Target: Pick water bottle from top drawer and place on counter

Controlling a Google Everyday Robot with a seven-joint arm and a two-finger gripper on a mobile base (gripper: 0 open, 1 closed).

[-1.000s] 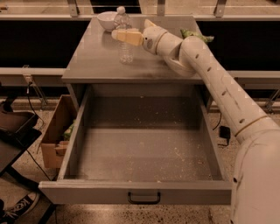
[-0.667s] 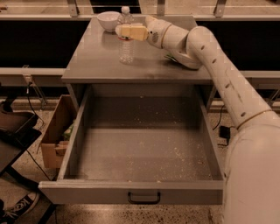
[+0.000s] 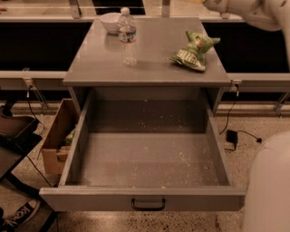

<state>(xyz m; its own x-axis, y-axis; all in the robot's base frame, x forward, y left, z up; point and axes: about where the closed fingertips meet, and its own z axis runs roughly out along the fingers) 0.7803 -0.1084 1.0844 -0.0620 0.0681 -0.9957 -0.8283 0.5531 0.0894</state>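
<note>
water bottle (image 3: 127,35) is upright on the counter (image 3: 149,68), back-left area, just beside the white bowl (image 3: 110,21) and well apart from the crumpled green bag (image 3: 194,50) on the right. top drawer (image 3: 147,154) is pulled fully open, with only crumbs on its floor, so the place step looks done to me. gripper (image 3: 210,4) is up at the top-right edge of the view, high off the counter and well clear of the bottle. it's mostly cropped, so i can't tell its state, and it holds nothing visible. handling guess: small thin-wall clear plastic, so light. the sides are ribbed and will give under squeeze, so use low clamp force. fill level unclear. it's tall and narrow, so it tips easily on a side bump. if a regrasp is needed, take it across the body at the label band, not by the cap, and come in from the right to stay clear of the bowl.
</note>
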